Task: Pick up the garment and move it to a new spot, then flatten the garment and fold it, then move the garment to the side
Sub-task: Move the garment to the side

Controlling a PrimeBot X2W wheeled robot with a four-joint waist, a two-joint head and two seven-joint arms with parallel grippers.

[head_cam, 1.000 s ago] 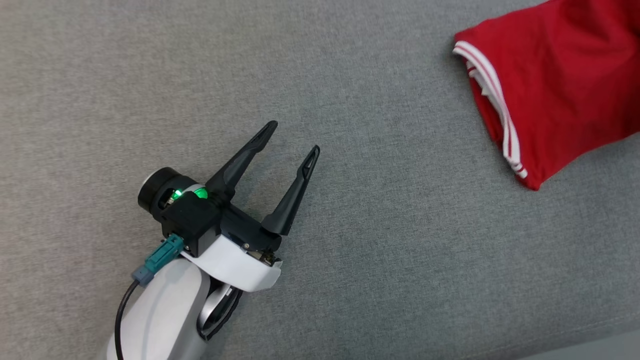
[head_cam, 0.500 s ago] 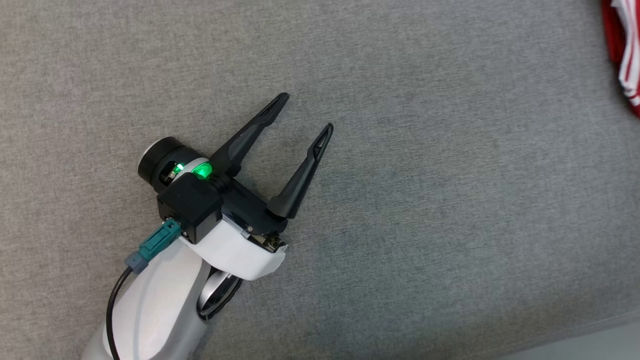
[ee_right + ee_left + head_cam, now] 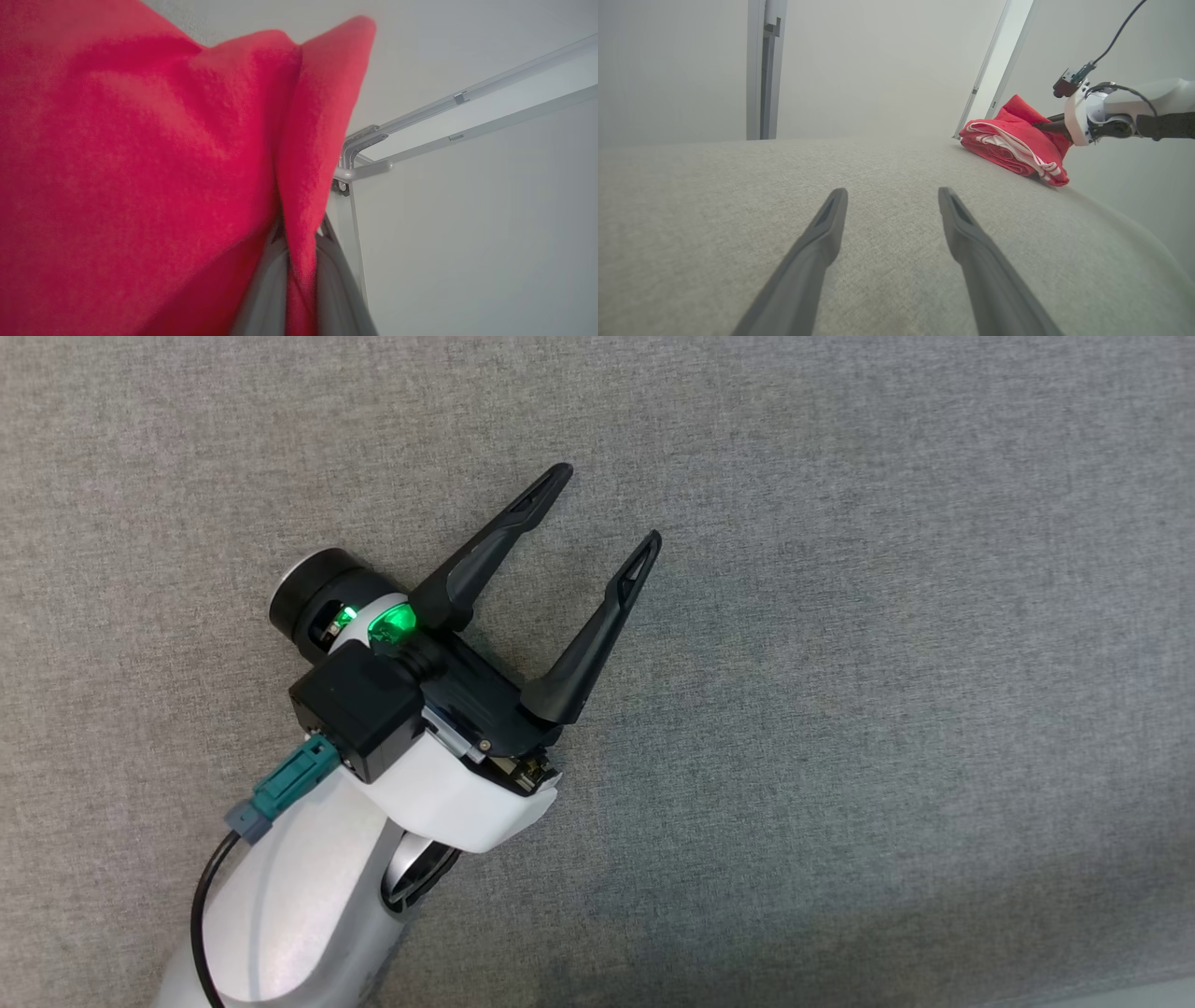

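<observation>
between the jaws of my right gripper [image 3: 301,240]: garment [image 3: 1008,140], seemingly soft, light, limp; clamped on a fold. left gripper [image 3: 607,504] spread wide, empty.

The left gripper [image 3: 607,504] extends from its pale forearm [image 3: 299,896], long dark fingers spread wide, pointing up and right in the head view. The right gripper [image 3: 302,233], arm outstretched, is pinched tight on a fold of red garment [image 3: 140,163].
</observation>
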